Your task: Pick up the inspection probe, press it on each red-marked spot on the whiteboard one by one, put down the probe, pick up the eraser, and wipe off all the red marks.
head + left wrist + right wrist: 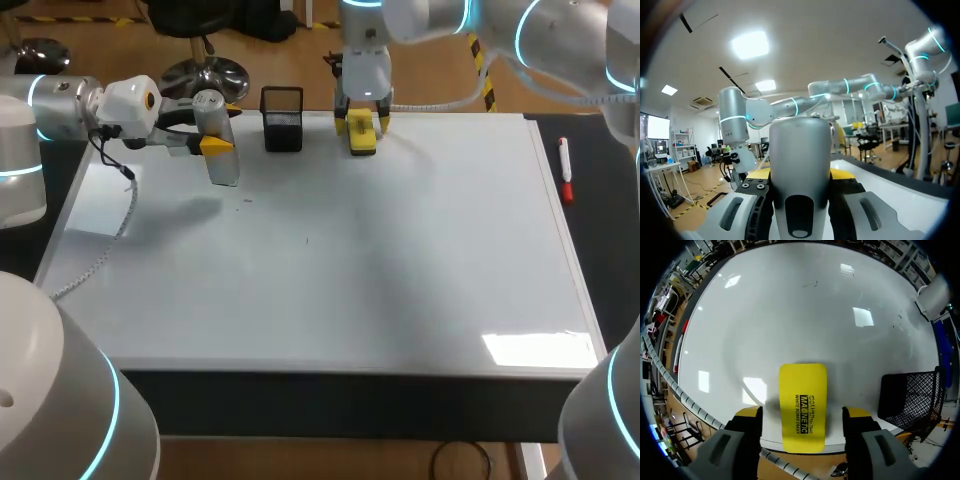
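My left end effector (208,145) grips the grey cylindrical probe (800,150) above the whiteboard's (400,260) far left corner, while my right end effector (802,412) stands wide astride the flat yellow eraser (802,385), opening to let it go.

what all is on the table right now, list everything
white flat whiteboard: 1, white, covers most of the table
grey cylindrical probe: 1, grey, held above the board's far left
black wire-mesh basket: 1, black, board's far edge
yellow rectangular eraser: 1, yellow, board's far edge, beside the basket
red marker pen: 1, red, right of the board
left claw: 1, yellow-tipped, shut on probe
right claw: 1, yellow-tipped, open, straddling eraser
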You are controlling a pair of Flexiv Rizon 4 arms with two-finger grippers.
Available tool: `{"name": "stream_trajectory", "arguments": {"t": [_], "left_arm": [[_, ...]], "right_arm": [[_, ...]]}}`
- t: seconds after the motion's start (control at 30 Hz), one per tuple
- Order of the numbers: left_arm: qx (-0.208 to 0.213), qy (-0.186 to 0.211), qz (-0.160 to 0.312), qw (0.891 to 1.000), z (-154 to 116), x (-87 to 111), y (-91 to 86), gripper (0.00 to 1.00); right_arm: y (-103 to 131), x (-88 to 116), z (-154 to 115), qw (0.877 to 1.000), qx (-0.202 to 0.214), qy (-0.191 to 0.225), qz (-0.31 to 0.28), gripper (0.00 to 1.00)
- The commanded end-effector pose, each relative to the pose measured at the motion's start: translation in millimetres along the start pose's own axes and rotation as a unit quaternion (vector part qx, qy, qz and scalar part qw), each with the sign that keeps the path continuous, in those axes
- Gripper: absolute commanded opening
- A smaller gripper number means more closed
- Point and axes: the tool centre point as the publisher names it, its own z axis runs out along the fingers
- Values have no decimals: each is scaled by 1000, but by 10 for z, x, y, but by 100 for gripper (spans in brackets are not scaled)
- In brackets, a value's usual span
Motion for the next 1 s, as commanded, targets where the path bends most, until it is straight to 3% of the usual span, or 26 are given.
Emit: {"name": "stream_trajectory", "arguments": {"t": [0.03, 0.2, 0.43, 0.5, 0.77, 1.0], "left_arm": [[-1, -1, 1, 1000, 1, 7, -14, 0], [-1, -1, 1, 1000, 1, 7, -14, 0], [-1, -1, 1, 1000, 1, 7, -14, 0], [-1, -1, 1, 1000, 1, 7, -14, 0], [-1, -1, 1, 1000, 1, 7, -14, 0], [-1, -1, 1, 1000, 1, 7, -14, 0]], "right_arm": [[72, 74, -127, 1000, 8, -2, 5, 100], [136, 192, -261, 1000, 18, -12, 20, 100], [261, 556, -658, 994, 63, -63, 70, 100], [316, 676, -804, 989, 81, -96, 80, 100], [390, 1154, -1209, 972, 88, -124, 181, 100], [392, 1449, -1409, 943, 56, -136, 297, 100]]}}
